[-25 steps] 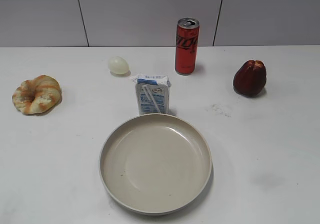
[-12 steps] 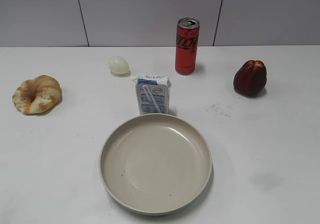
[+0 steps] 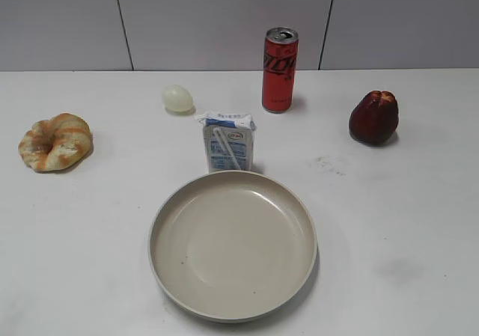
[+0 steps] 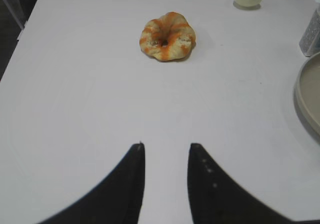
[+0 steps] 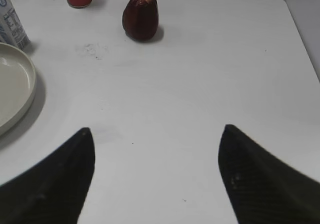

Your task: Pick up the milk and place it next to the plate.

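The milk (image 3: pixel 228 142), a small white carton with blue print and a straw on its front, stands upright just behind the beige plate (image 3: pixel 174 209) in the exterior view. Its edge shows at the right of the left wrist view (image 4: pixel 311 32) and at the top left of the right wrist view (image 5: pixel 10 22). The plate's rim shows in the left wrist view (image 4: pixel 302 97) and the right wrist view (image 5: pixel 25 92). Neither gripper shows in the exterior view. My left gripper (image 4: pixel 166 146) is open and empty over bare table. My right gripper (image 5: pixel 156 129) is wide open and empty.
A red soda can (image 3: pixel 279 69) stands behind the milk. A pale egg (image 3: pixel 177 98) lies to its left. A swirled bread ring (image 3: pixel 55 141) lies at the far left. A dark red fruit (image 3: pixel 373 117) sits at the right. A grey wall backs the white table (image 3: pixel 397 224).
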Controlling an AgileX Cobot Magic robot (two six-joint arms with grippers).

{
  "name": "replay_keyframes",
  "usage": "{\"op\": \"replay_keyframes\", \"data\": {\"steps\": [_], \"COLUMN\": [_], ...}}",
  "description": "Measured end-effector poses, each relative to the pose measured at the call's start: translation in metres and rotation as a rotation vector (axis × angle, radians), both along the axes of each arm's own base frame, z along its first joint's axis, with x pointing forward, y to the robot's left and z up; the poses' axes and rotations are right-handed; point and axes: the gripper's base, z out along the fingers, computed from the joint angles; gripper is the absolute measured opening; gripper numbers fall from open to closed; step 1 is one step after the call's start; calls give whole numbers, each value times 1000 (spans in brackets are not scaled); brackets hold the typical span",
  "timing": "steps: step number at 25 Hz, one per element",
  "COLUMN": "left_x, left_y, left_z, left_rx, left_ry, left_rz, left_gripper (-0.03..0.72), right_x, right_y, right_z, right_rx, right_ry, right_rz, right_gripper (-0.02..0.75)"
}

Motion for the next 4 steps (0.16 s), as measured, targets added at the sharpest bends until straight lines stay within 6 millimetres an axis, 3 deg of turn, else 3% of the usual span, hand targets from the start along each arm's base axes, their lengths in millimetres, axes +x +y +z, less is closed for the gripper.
{"op": "replay_keyframes", "data": {"steps": [4], "left_x": [0], "left_y": [0], "left_z": [0], "left_rx": [0], "left_ry": [0], "left_rz": [0], "left_gripper": [229], "right_x": [0], "right_y": [0], "right_z": [0], "right_rx": [0], "right_ry": [-1], "right_rz": [0], "right_gripper": [582]}}
